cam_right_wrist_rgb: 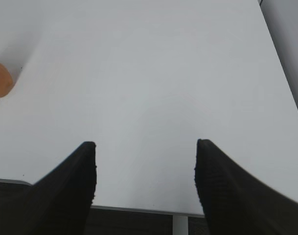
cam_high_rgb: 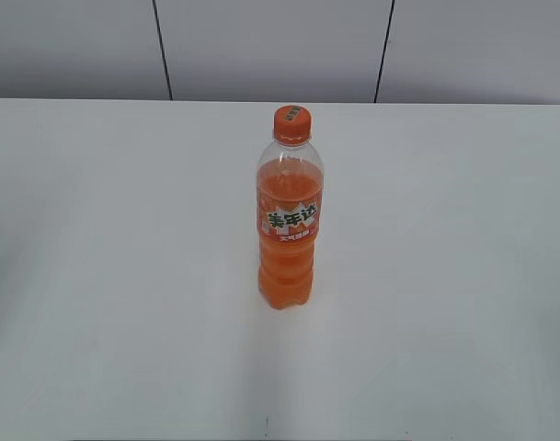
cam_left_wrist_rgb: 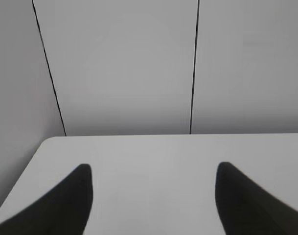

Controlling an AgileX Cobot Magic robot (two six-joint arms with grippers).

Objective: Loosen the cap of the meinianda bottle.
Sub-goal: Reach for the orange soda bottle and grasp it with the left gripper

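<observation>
One meinianda bottle (cam_high_rgb: 290, 220) stood upright near the middle of the white table (cam_high_rgb: 105, 276), its single orange cap (cam_high_rgb: 292, 121) screwed on. Nothing stood around it. The left gripper (cam_left_wrist_rgb: 153, 196) and right gripper (cam_right_wrist_rgb: 145, 171) were both wide open, holding nothing.

Bare table (cam_high_rgb: 463, 276) surrounds the lone upright meinianda bottle (cam_high_rgb: 289, 230).

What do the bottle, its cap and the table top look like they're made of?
The meinianda bottle: clear, glossy plastic by the look, since the orange liquid shows through and the lower body is ridged. The cap: opaque orange plastic, apparently ribbed on its sides. The table: a smooth matte white surface, possibly laminate; the pictures don't settle it.
</observation>
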